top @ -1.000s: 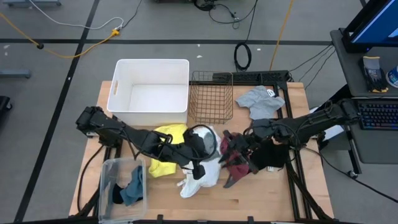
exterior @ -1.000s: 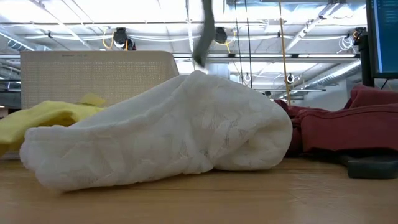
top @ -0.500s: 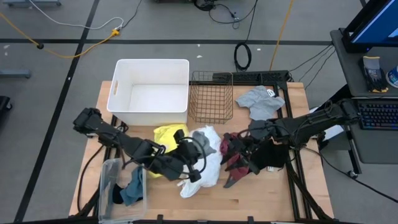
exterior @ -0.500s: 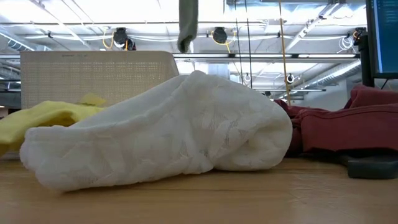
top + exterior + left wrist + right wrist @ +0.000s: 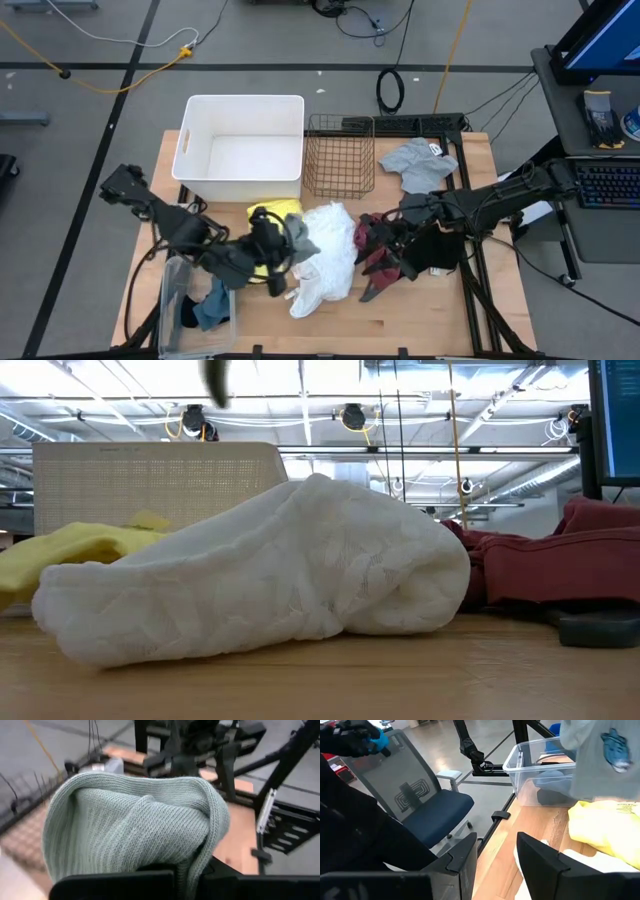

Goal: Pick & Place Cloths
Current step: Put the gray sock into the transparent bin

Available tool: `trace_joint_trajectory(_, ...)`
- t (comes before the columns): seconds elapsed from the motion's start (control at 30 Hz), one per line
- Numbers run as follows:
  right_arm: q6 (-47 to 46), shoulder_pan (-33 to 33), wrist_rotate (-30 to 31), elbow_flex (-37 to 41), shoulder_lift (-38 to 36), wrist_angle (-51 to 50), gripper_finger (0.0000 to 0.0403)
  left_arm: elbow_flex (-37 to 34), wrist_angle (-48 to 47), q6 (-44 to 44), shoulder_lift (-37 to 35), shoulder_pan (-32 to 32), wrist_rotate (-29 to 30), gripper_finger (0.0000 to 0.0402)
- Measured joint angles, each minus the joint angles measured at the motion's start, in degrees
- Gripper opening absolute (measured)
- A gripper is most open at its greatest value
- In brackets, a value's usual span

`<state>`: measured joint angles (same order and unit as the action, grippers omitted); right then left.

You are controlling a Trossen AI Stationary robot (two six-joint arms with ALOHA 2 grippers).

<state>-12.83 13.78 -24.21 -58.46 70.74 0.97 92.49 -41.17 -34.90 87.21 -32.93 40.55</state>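
Wooden table (image 5: pixel 430 310) — left gripper (image 5: pixel 283 238) clamped on sage-green cloth (image 5: pixel 135 825); right gripper (image 5: pixel 392 243) parted.

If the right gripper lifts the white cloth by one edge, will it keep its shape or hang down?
Probably it hangs down: the white cloth lies in soft rounded folds, like the sage green cloth drooping from the shut left gripper. It looks light, so it may drag the touching yellow cloth.
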Motion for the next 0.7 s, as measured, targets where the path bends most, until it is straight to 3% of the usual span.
trace_joint_trajectory(0.47,0.09,-0.11,0.33,0.00,0.00,0.02,0.0132,0.26,-19.62,-24.01,-7.05,-5.17,-11.08,0.0000)
trace_joint_trajectory(0.7,0.23,-0.09,0.35,0.00,0.00,0.00,0.0132,9.27,-35.69,-35.76,-6.15,-9.33,-14.26,0.0000)
